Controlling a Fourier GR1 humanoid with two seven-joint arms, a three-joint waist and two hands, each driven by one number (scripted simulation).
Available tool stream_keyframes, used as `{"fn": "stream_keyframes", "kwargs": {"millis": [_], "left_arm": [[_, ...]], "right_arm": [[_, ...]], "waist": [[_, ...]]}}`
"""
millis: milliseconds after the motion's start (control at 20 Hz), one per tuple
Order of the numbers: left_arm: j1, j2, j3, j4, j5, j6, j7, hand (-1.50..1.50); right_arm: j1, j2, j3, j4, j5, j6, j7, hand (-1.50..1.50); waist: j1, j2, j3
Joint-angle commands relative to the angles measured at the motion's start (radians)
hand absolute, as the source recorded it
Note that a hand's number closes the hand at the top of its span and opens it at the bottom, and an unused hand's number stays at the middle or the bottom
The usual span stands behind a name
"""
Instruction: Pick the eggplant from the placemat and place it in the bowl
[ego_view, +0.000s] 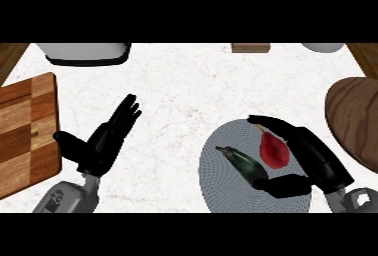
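A dark eggplant (244, 162) lies on the round grey placemat (221, 192), next to a red pepper (274, 150). My right hand (323, 159) hovers over the mat's right side and is open. Its fingers (277, 122) arch past the far end of the pepper, and its thumb (286, 186) sits by the near end of the eggplant. Both vegetables lie in the gap between them. The brown wooden bowl (354, 120) stands at the right edge, partly cut off. My left hand (103, 140) rests open at the left, fingers pointing away.
A wooden cutting board (26, 130) lies along the left edge. At the back stand a grey appliance (83, 52), a small brown box (249, 47) and a white object (322, 47). White marble counter (192, 90) spreads between the hands.
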Motion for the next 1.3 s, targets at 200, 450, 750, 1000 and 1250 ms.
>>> {"fn": "stream_keyframes", "kwargs": {"millis": [200, 450, 750, 1000, 1250], "left_arm": [[-0.022, -0.008, 0.009, 0.027, 0.006, -0.033, -0.001, 0.0], [-0.005, -0.031, -0.031, -0.047, -0.023, 0.006, 0.046, 0.0], [0.001, -0.015, 0.01, -0.041, -0.009, -0.018, 0.047, 0.0], [0.016, -0.008, 0.022, -0.059, -0.007, -0.024, 0.052, 0.0], [0.045, -0.032, 0.001, -0.058, -0.041, -0.006, 0.035, 0.0]], "right_arm": [[-0.223, -0.079, 0.133, -0.104, 0.184, 0.258, 0.486, -1.5], [-0.376, 0.054, 0.157, -0.066, 0.055, 0.468, 0.786, -1.5], [-0.413, 0.183, 0.178, 0.113, -0.02, 0.51, 0.905, -1.5], [-0.44, 0.247, 0.248, 0.181, -0.001, 0.501, 1.016, -1.5], [-0.454, 0.221, 0.24, 0.234, -0.044, 0.559, 1.019, -1.5]], "waist": [[0.019, 0.004, -0.005], [0.035, 0.004, -0.002], [0.025, 0.007, 0.0], [0.025, 0.002, -0.001], [0.016, 0.002, 0.0]]}}
